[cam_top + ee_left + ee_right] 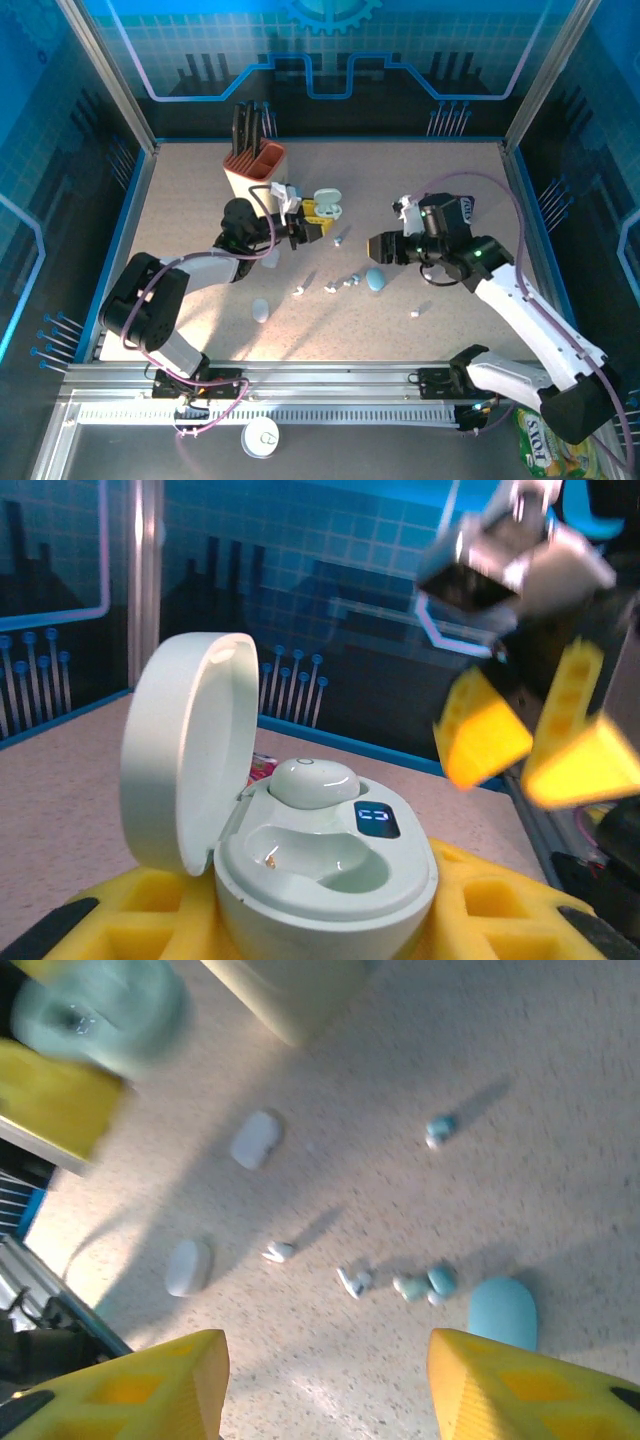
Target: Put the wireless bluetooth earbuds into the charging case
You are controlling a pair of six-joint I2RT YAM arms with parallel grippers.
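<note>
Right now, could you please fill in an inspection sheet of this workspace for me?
Surface: speckled table, no spills seen.
Job's things: open charging case with one earbud seated and the other slot empty; loose earbuds scattered on the table.
Clutter: blue closed case, two white closed cases, tool cup, snack packet at the front right.
Grippers: left gripper shut on the charging case; right gripper open, holding nothing.
Cables: purple cable looping over the right arm.
Surroundings: blue panelled walls, metal frame.
</note>
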